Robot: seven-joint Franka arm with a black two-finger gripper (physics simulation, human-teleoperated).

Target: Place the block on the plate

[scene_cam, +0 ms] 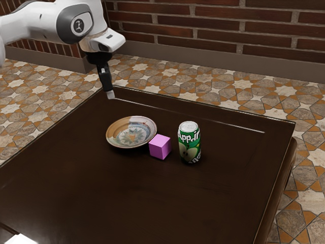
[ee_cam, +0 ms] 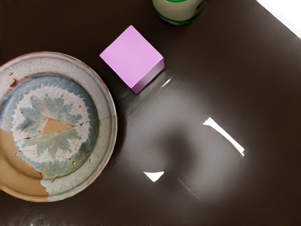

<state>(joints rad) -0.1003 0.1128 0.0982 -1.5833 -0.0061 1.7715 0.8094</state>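
I can't tell if my claw (scene_cam: 110, 95) is clenched. A skewed grab at the block (scene_cam: 160, 147) could clip the nearby plate (scene_cam: 133, 133).

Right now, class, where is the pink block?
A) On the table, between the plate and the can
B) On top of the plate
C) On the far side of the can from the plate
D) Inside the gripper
A: the pink block sits on the dark table, with the plate on one side and the green can on the other.
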